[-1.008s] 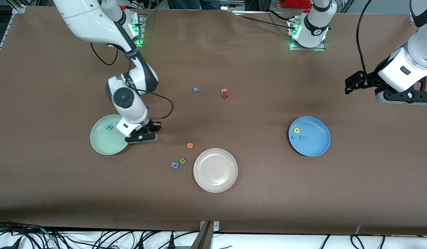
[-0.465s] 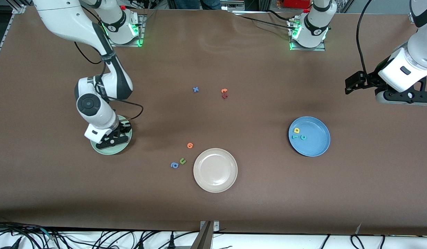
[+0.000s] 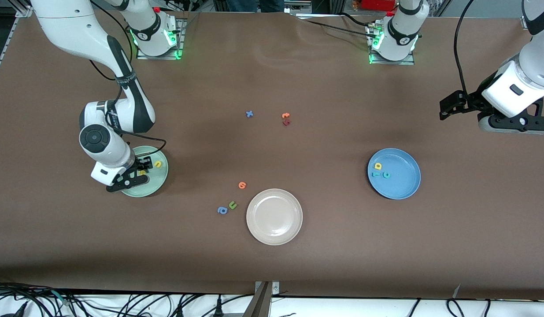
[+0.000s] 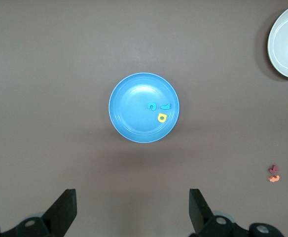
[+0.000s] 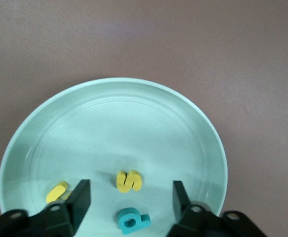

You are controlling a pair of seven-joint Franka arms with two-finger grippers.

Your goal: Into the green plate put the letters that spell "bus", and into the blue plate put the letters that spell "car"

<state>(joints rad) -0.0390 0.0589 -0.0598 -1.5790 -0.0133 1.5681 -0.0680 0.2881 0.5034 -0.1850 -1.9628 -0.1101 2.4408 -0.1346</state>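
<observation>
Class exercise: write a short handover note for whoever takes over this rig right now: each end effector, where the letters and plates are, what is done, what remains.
Right end effector: open, low over the green plate, holding nothing.
Left end effector: open, empty, waiting high above the blue plate.
Green plate: teal b, yellow s, yellow u.
Blue plate: teal c, teal r, yellow a.
Done: both words plated.
Left: withdraw the right arm.

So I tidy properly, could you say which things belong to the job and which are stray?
Job: green plate, yellow s, yellow u, teal b, blue plate, teal c, teal r, yellow a.
Stray: beige plate, blue x, olive u, other loose letters.
</observation>
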